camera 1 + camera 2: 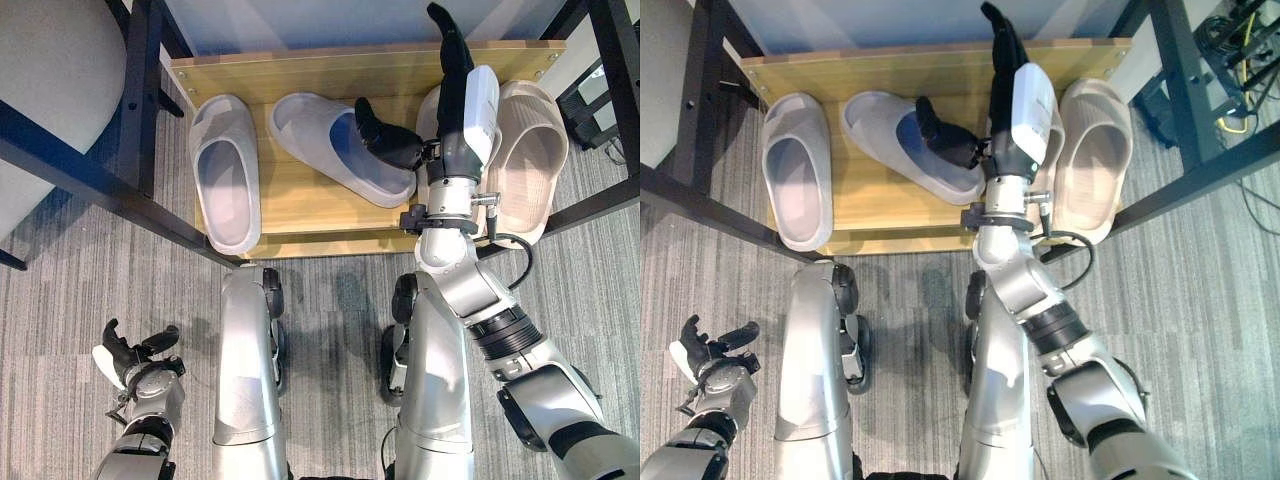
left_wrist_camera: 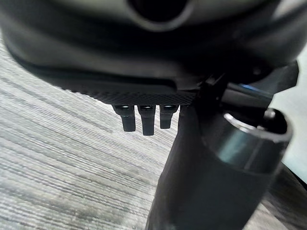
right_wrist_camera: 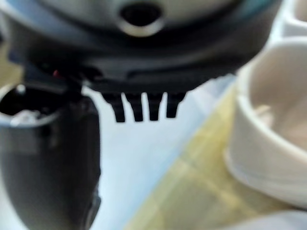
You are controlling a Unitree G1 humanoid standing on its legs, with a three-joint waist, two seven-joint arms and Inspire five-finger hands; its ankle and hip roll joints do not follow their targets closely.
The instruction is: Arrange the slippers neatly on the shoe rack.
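The wooden shoe rack shelf (image 1: 300,205) holds two grey slippers and two beige ones. One grey slipper (image 1: 225,170) lies straight at the left. The other grey slipper (image 1: 325,140) lies slanted beside it. A beige slipper (image 1: 530,150) lies straight at the right, and its mate (image 1: 427,108) is mostly hidden under my right hand (image 1: 468,110). That hand reaches over the shelf, open, fingers straight toward the back, and its thumb (image 1: 385,135) hovers above the slanted grey slipper. My left hand (image 1: 135,362) hangs open low over the carpet, holding nothing.
Black metal frame bars (image 1: 90,185) cross in front of the shelf at the left, and another bar (image 1: 612,70) stands at the right. A grey cushion (image 1: 50,70) sits at the upper left. Grey carpet (image 1: 330,290) lies before the rack.
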